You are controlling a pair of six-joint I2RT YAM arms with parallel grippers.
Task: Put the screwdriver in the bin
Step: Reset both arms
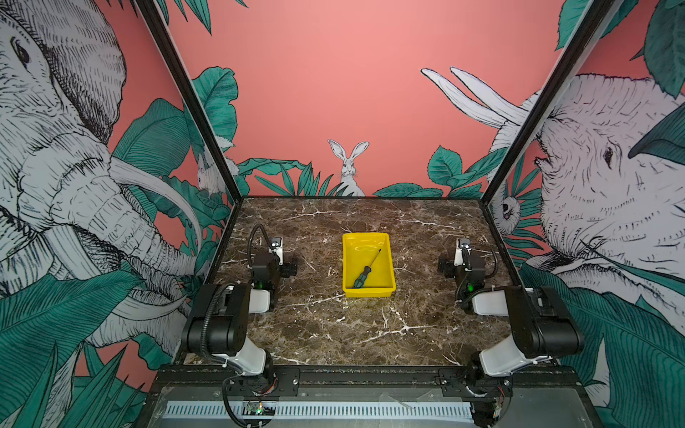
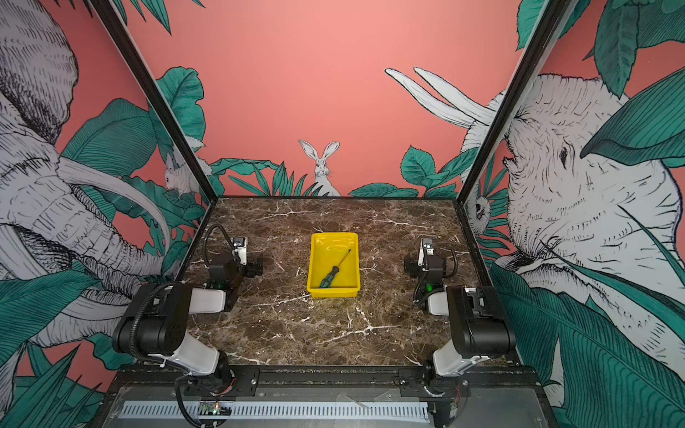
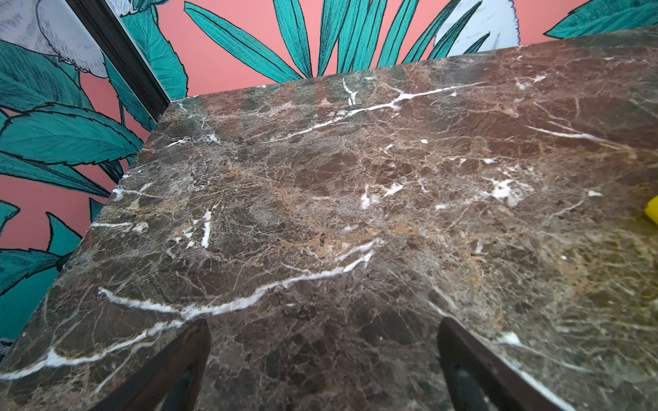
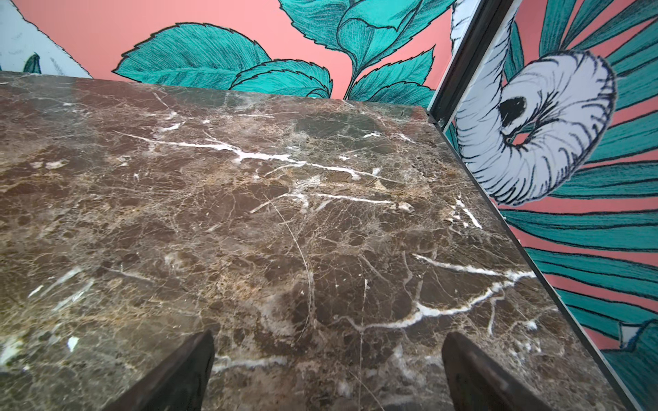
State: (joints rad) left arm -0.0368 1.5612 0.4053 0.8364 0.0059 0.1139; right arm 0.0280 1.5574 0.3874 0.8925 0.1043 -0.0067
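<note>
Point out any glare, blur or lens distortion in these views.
Both top views: white glare on the bin's glossy floor above the screwdriver; frame posts splay outward, wide-angle. Left wrist view: fingertips dark and soft, bin corner blurred. Right wrist view: marble sharp.

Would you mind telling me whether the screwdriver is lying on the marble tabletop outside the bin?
No, in a top view the screwdriver lies inside the yellow bin, its handle toward the near wall.

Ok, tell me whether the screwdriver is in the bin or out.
In. The screwdriver lies flat and diagonal on the floor of the bin, handle at the near corner, with neither claw near it.
</note>
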